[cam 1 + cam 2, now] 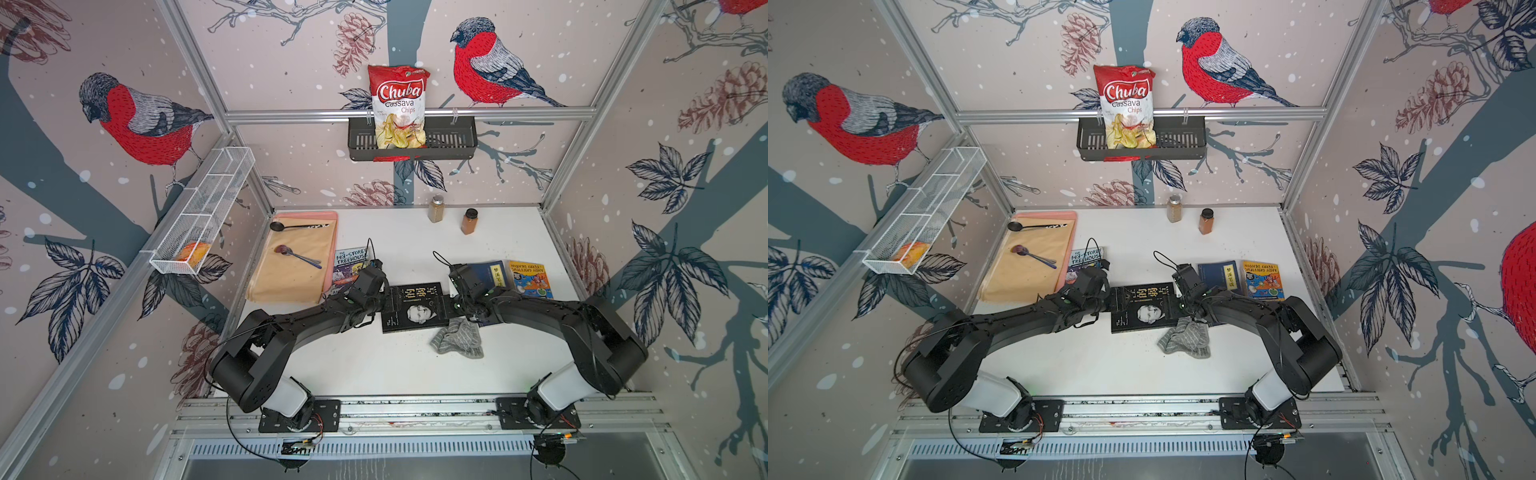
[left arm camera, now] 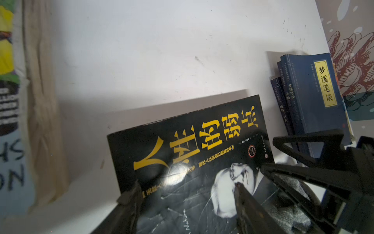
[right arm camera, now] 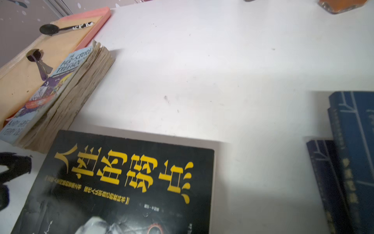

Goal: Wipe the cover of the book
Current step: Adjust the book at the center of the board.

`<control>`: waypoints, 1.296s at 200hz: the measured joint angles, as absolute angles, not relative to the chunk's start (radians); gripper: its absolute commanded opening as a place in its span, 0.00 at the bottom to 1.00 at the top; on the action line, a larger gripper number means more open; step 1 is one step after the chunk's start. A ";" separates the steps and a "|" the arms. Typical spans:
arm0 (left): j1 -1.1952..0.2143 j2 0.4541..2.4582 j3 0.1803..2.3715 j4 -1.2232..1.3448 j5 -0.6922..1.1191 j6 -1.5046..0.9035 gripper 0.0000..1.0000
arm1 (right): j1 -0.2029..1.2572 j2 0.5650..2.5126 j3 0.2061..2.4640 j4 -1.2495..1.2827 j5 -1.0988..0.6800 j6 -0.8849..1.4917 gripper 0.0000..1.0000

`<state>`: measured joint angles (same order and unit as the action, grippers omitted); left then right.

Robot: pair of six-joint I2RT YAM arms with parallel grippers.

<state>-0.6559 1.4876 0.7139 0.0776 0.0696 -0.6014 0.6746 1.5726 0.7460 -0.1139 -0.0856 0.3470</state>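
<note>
The book [image 1: 415, 307] [image 1: 1144, 307] is black, with yellow characters and a pale face, and lies flat mid-table. My left gripper [image 1: 387, 301] [image 2: 186, 195] hovers open over its left edge; the fingers [image 2: 131, 200] straddle the cover [image 2: 182, 141] with nothing between them. My right gripper [image 1: 452, 300] [image 2: 268, 154] is at the book's right edge, its two fingers apart and empty in the left wrist view. Its fingers do not show in the right wrist view, which looks over the book [image 3: 121, 182]. A crumpled grey cloth [image 1: 457, 343] [image 1: 1185, 340] [image 2: 291, 186] lies by the near right corner, under the right arm.
A worn Treehouse paperback [image 1: 351, 262] [image 3: 60, 91] lies left of the book, against a tan mat [image 1: 295, 262] bearing two spoons. Stacked blue books [image 1: 492, 272] [image 2: 307, 97] and a colourful book [image 1: 530, 278] lie to the right. Two spice jars [image 1: 436, 208] stand at the back.
</note>
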 measured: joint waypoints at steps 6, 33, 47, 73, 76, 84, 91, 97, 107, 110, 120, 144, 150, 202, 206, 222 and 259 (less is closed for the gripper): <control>-0.663 1.485 0.715 0.067 0.055 -0.601 0.71 | 0.679 1.576 0.744 -0.114 -0.086 0.347 0.73; -0.675 1.491 0.713 0.029 0.004 -0.601 0.71 | 0.685 1.583 0.744 -0.106 -0.086 0.350 0.72; -0.678 1.513 0.712 0.010 -0.015 -0.601 0.71 | 0.685 1.587 0.748 -0.105 -0.086 0.350 0.71; -0.694 1.559 0.718 -0.025 -0.041 -0.601 0.71 | 0.698 1.591 0.754 -0.107 -0.086 0.350 0.69; -0.695 1.564 0.720 -0.027 -0.043 -0.601 0.71 | 0.700 1.591 0.755 -0.108 -0.086 0.350 0.68; -0.696 1.579 0.727 -0.030 -0.046 -0.598 0.71 | 0.709 1.592 0.757 -0.111 -0.086 0.349 0.67; -0.696 1.596 0.741 -0.034 -0.047 -0.593 0.71 | 0.718 1.592 0.759 -0.115 -0.086 0.348 0.66; -0.696 1.612 0.757 -0.034 -0.048 -0.590 0.71 | 0.728 1.592 0.760 -0.118 -0.083 0.346 0.66; -0.696 1.641 0.789 -0.038 -0.056 -0.575 0.71 | 0.744 1.592 0.762 -0.133 -0.078 0.344 0.64; -0.696 1.650 0.800 -0.041 -0.058 -0.571 0.71 | 0.749 1.591 0.762 -0.136 -0.074 0.342 0.63; -0.696 1.683 0.840 -0.061 -0.071 -0.558 0.71 | 0.764 1.588 0.762 -0.148 -0.059 0.344 0.63; -0.694 1.765 0.952 -0.099 -0.084 -0.515 0.70 | 0.796 1.576 0.759 -0.176 -0.030 0.360 0.61; -0.693 1.786 0.983 -0.110 -0.085 -0.501 0.70 | 0.807 1.572 0.759 -0.183 -0.023 0.366 0.61; -0.680 1.954 1.219 -0.067 -0.020 -0.410 0.70 | 0.936 1.542 0.751 -0.234 -0.073 0.361 0.62; -0.678 1.964 1.231 -0.057 -0.006 -0.405 0.70 | 0.942 1.542 0.751 -0.234 -0.091 0.359 0.62; -0.670 1.998 1.273 -0.024 0.056 -0.392 0.70 | 0.957 1.542 0.752 -0.227 -0.160 0.345 0.63; -0.637 2.043 1.317 -0.002 0.170 -0.385 0.70 | 0.973 1.544 0.756 -0.178 -0.216 0.331 0.67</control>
<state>-0.6369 2.0434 1.3170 -0.0017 0.1696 -0.3847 0.9730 1.5444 0.7559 -0.1783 -0.2165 0.3309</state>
